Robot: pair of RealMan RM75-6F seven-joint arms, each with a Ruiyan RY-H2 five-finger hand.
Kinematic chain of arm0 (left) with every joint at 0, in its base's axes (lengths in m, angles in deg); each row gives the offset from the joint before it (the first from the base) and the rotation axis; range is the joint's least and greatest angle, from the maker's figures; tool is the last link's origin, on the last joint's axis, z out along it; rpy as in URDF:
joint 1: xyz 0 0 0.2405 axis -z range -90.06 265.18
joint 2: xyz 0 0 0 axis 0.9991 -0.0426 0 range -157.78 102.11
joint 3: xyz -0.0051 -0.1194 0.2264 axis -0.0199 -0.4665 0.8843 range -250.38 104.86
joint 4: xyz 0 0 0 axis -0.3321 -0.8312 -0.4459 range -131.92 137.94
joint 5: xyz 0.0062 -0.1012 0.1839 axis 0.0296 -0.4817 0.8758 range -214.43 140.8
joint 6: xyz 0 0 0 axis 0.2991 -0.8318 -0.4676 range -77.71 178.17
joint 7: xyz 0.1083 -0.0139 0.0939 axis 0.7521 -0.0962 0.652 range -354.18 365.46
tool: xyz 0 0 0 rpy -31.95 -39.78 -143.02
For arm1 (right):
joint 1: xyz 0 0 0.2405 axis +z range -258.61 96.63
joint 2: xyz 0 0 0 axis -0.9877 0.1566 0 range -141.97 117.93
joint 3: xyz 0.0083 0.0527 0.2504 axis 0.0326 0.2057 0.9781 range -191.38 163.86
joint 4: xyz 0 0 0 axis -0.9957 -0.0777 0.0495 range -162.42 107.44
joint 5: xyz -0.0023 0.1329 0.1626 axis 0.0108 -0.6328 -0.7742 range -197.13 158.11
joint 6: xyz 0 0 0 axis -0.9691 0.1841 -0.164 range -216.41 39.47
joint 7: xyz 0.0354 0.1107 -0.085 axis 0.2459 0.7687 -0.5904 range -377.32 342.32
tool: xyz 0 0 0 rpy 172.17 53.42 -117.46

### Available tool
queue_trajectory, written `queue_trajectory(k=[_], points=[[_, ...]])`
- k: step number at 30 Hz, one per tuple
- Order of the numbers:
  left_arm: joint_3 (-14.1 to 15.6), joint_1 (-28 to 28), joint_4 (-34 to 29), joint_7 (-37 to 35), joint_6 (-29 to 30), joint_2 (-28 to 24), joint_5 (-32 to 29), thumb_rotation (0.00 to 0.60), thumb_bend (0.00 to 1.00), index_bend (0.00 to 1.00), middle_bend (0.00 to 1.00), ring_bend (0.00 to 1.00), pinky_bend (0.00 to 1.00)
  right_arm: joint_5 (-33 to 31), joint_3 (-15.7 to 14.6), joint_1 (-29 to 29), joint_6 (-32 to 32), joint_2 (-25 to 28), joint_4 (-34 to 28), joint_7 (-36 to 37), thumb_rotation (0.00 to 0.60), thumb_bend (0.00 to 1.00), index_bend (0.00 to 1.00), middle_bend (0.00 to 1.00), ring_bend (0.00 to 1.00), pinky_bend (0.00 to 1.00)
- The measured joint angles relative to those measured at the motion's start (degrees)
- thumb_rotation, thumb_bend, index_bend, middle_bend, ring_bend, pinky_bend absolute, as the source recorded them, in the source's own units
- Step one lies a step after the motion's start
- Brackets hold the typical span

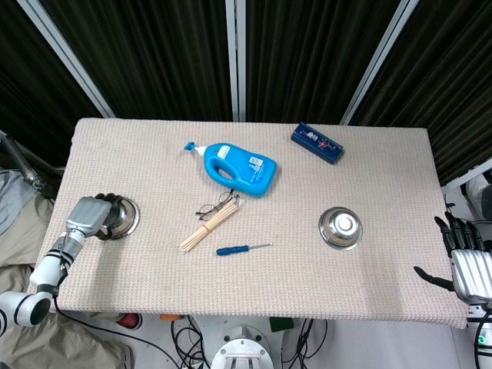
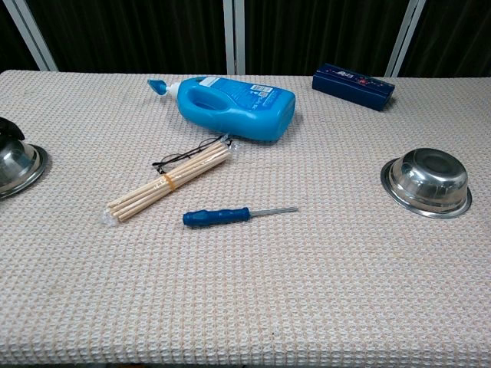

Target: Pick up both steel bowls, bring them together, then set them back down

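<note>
One steel bowl [image 1: 125, 219] sits near the table's left edge, and the chest view shows it at the far left [image 2: 17, 167]. My left hand [image 1: 91, 217] lies on its left rim. The dark fingers [image 2: 6, 129] curl around the outside of the upside-down bowl, which rests on the cloth. The other steel bowl [image 1: 340, 227] stands alone on the right side of the table, also in the chest view [image 2: 427, 182]. My right hand [image 1: 465, 254] hovers off the table's right edge, well clear of that bowl, fingers spread and holding nothing.
A blue detergent bottle [image 1: 234, 167] lies at the centre back. In front of it are glasses [image 1: 217, 206], a bundle of wooden sticks [image 1: 209, 228] and a blue screwdriver [image 1: 240, 249]. A dark blue box [image 1: 317, 143] lies at the back right. The table is covered by a beige woven cloth [image 1: 307, 277].
</note>
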Motion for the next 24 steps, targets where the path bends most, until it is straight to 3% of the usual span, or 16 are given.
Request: queue_trajectory(k=[11, 16, 24], points=[[-0.3, 0.5, -1.0, 0.7, 0.3, 0.1, 0.1, 0.6, 0.09, 0.31, 0.28, 0.23, 0.44, 0.2, -0.1, 0.1, -0.2, -0.6, 0.9, 0.1, 0.511, 0.24, 0.0, 0.0, 0.0, 0.0], [-1.1, 0.1, -2.8, -0.8, 3.2, -0.9, 1.1, 0.6, 0.09, 0.33, 0.28, 0.25, 0.47, 0.0, 0.0, 0.3, -0.6, -0.6, 1.0, 0.2, 0.511, 0.24, 0.0, 0.0, 0.0, 0.0], [-4.3, -3.7, -9.7, -17.0, 17.0, -3.6, 7.2, 0.6, 0.09, 0.35, 0.29, 0.27, 0.49, -0.4, -0.2, 1.9, -4.1, -0.4, -1.8, -3.8, 0.514, 0.24, 0.0, 0.0, 0.0, 0.0]])
